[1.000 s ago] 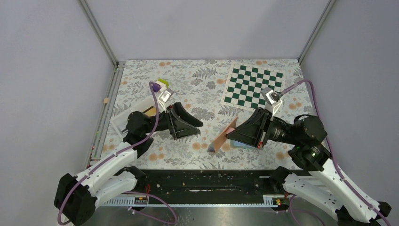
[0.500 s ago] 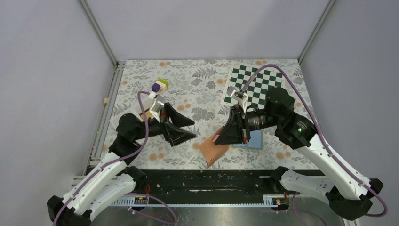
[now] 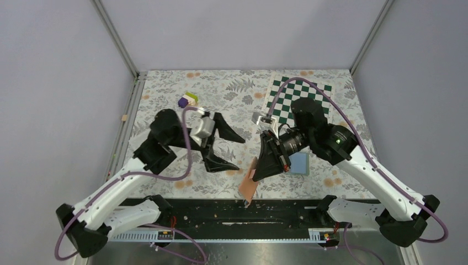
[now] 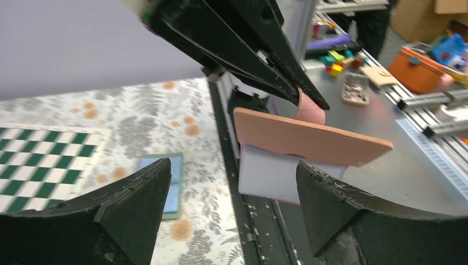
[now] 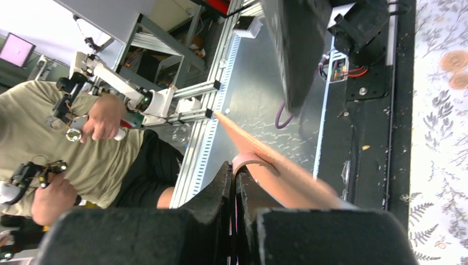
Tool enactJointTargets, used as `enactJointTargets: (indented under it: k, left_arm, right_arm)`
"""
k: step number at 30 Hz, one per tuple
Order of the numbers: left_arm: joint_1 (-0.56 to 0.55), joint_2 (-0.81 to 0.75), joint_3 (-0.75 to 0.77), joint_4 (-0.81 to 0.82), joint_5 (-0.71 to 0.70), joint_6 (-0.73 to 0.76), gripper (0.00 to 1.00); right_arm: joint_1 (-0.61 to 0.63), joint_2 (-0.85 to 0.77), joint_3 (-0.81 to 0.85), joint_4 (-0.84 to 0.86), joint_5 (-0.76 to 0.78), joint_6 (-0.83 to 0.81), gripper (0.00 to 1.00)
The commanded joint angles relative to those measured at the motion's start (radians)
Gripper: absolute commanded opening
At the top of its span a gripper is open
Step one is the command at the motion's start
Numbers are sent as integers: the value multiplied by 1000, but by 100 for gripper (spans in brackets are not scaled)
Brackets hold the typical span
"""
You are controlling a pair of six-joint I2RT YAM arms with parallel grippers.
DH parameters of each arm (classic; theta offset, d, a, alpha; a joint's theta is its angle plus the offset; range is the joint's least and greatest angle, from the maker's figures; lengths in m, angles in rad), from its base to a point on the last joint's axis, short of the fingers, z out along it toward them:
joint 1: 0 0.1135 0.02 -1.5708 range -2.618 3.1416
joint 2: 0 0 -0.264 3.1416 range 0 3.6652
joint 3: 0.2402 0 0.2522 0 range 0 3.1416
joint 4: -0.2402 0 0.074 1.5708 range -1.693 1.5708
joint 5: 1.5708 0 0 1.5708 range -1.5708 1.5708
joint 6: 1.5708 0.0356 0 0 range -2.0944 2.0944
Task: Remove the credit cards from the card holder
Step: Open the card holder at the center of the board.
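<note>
Evidently early going: the right tool (image 3: pixel 255 174) is clenched on the pink card holder (image 3: pixel 248 189), hoisted over the near edge of the bench (image 3: pixel 232 88); the left tool (image 3: pixel 234 153) gapes beside it. No credit cards clearly in sight; pulling them looks undone.

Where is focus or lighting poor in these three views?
Top external: evenly lit, sharp, soft shadows only. Left wrist: the salmon-pink flat card holder is crisp, the bench clutter behind it soft. Right wrist: that holder blurs near the lens; background is sharp.
</note>
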Motion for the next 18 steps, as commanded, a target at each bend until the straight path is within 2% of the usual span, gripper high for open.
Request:
enactJointTargets:
  k: [1, 5, 9, 12, 16, 17, 18]
  left_arm:
    - [-77, 74, 31, 15, 99, 114, 83]
    - [-108, 174, 44, 153, 183, 24, 84]
    - [-109, 229, 38, 229, 254, -24, 84]
    - [-122, 246, -20, 579, 295, -287, 83]
    - [-130, 276, -112, 1255, 313, -808, 79]
    - [-130, 289, -115, 1349, 321, -892, 78]
    - [-132, 298, -109, 1338, 328, -922, 76]
  right_arm:
    - [29, 50, 117, -187, -51, -157, 0]
    - [70, 88, 176, -349, -25, -287, 0]
    - [88, 95, 183, -370, -6, -304, 0]
    - [89, 90, 193, -392, 27, -335, 0]
    - [88, 93, 251, -484, 135, -402, 0]
    - [87, 91, 258, -495, 152, -406, 0]
    - [86, 88, 264, -497, 159, -409, 0]
